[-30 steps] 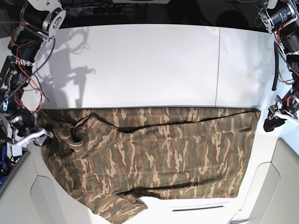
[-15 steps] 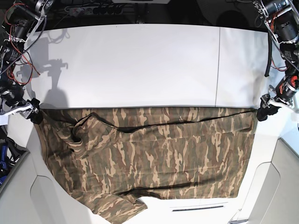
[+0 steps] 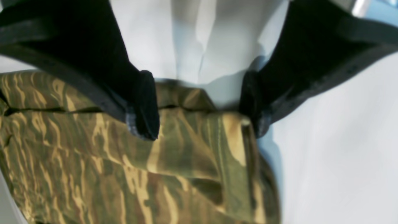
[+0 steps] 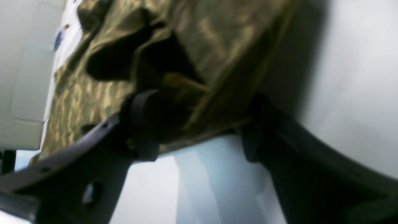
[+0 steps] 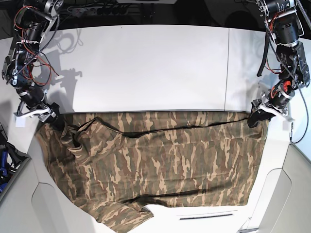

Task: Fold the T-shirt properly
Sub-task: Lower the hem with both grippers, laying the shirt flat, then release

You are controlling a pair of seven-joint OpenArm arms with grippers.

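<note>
Loosely spread camouflage T-shirt [image 5: 165, 165], soft rumpled cloth, left hand [image 3: 199, 102] and right hand [image 4: 199, 124] spread apart at its corners.

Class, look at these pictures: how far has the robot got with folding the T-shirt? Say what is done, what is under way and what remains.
Done: the T-shirt lies spread across the table, one layer lapped along its far edge. Under way: the left gripper and right gripper each straddle a far corner, jaws open, not yet clamped. Left: grip, fold, tidy the bunched sleeve.
</note>
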